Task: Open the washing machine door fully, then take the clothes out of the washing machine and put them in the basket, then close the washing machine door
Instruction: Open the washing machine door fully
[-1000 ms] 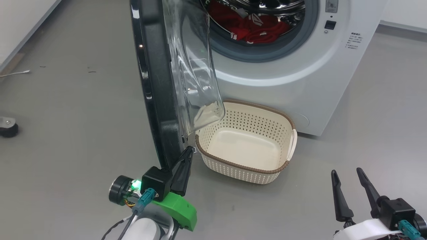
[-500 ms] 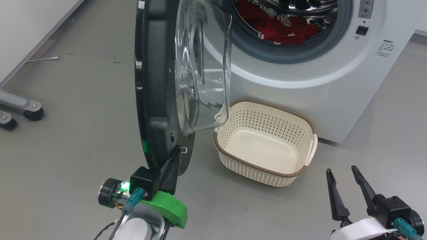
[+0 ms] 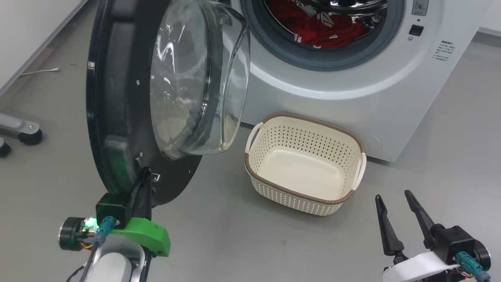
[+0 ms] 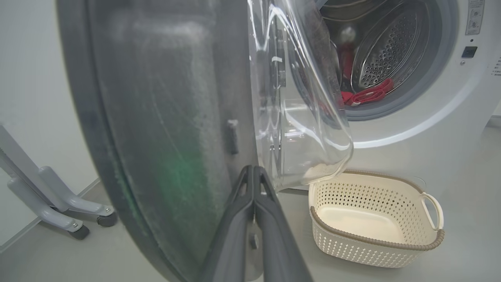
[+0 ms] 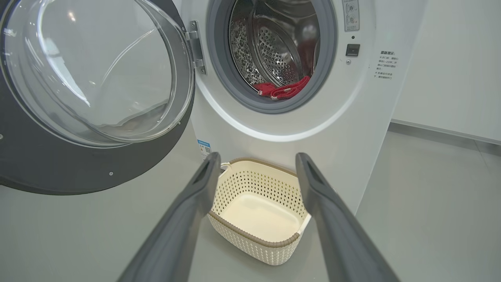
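The large round glossy black washing machine door [image 3: 113, 117] is swung open on the left of the big white front-loading washing machine [image 3: 352, 90]. It stands upright, and its bulging clear glass bowl [image 3: 195, 78] is turned toward the small cream perforated plastic basket [image 3: 291, 199]. The basket is set on the floor just before the washer, its long axis along the machine's front. Red clothes with white stripes [image 3: 325, 33] are seen in the steel drum. The left gripper [image 3: 146, 172] is pressed together against the door's lower inner edge; the right gripper [image 3: 392, 196] is held spread apart above the smooth grey floor [image 3: 235, 235]. The printed label [image 3: 443, 50] and blue sticker [image 5: 204, 148] cannot be read. A grey wheeled stand leg [image 3: 19, 131] is seen near the white wall.
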You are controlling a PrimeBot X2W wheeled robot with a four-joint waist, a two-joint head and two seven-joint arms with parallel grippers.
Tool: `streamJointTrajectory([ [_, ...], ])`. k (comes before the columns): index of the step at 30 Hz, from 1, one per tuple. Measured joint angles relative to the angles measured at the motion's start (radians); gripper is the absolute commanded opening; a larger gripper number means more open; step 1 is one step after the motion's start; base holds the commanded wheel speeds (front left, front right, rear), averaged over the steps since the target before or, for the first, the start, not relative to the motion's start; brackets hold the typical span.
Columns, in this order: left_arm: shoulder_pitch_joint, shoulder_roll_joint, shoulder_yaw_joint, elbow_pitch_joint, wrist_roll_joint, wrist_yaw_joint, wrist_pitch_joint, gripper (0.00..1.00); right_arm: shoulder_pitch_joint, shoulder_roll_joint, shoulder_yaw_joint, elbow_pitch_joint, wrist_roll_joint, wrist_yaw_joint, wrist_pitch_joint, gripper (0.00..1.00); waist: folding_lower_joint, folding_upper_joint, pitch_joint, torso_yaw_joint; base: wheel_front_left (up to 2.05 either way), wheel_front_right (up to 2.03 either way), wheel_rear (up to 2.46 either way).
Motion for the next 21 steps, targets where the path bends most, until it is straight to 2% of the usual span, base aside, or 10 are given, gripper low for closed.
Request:
streamJointTrajectory([
  [10, -0.011, 0.011, 0.095, 0.014, 0.006, 0.003, -0.006, 0.00, -0.026, -0.002, 0.006, -0.001, -0.009, 0.015, 0.000, 1.00, 0.0000, 0.0000, 0.040, -0.036, 0.00, 0.00, 0.00],
  [21, -0.086, 0.011, 0.201, 0.039, -0.011, 0.003, -0.027, 0.00, -0.072, -0.027, -0.006, -0.017, -0.015, 0.016, 0.000, 1.00, 0.0000, 0.0000, 0.127, -0.065, 0.00, 0.00, 0.00],
])
